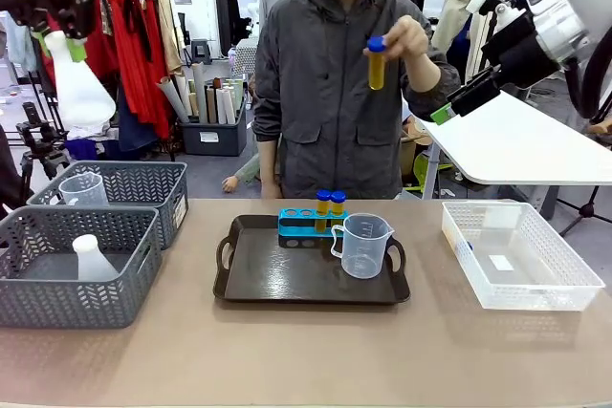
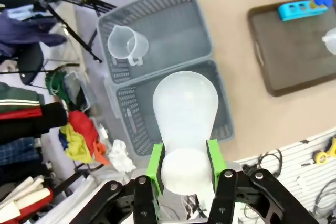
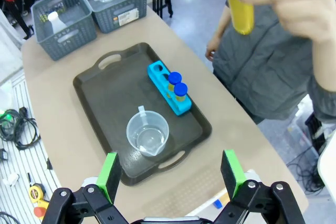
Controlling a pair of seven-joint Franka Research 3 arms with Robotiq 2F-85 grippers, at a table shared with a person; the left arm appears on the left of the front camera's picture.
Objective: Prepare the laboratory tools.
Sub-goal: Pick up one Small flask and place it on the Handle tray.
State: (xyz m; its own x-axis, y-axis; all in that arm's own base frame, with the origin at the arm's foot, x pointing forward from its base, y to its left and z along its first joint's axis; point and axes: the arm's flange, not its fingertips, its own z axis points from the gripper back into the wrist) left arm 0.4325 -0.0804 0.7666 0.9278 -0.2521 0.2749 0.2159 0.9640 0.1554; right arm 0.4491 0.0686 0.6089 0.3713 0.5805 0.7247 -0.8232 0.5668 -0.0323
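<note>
Front view: at upper left the left tool (image 1: 57, 42) is clamped on the conical flask (image 1: 78, 83). At upper centre a person's hand (image 1: 413, 40) holds a test tube (image 1: 376, 66).

Left wrist view: green pads (image 2: 155, 162) grip the conical flask by its neck.

Right wrist view: the right tool (image 3: 170, 173) has its fingers apart and empty. At mid-frame are the beaker (image 3: 147, 135) and rack (image 3: 164, 83) on the tray (image 3: 105, 108).

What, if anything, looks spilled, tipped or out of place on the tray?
Nothing stands out. The beaker stands upright on the tray, and two test tubes sit upright in the blue rack. No spill shows.
</note>
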